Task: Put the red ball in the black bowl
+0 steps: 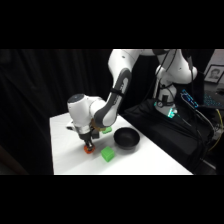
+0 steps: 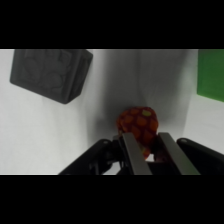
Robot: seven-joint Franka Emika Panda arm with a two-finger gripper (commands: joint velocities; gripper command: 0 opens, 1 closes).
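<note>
The red ball (image 1: 88, 149) is a small red-orange lump with dark specks, low over the white table's (image 1: 65, 150) front left part. My gripper (image 1: 88, 145) comes straight down on it from above. In the wrist view the red ball (image 2: 139, 122) sits at the tips of my gripper (image 2: 150, 150), and both fingers press in on its lower sides with only a narrow gap between them. The glossy black bowl (image 1: 126, 138) stands to the right of the gripper, a short way off, and is out of the wrist view.
A green cube (image 1: 107, 155) lies between the ball and the bowl, and shows at the wrist view's right edge (image 2: 211, 72). Another green piece (image 1: 106, 130) sits behind the gripper. A dark grey cube (image 2: 50, 72) lies close to the ball. The table's front edge runs just below.
</note>
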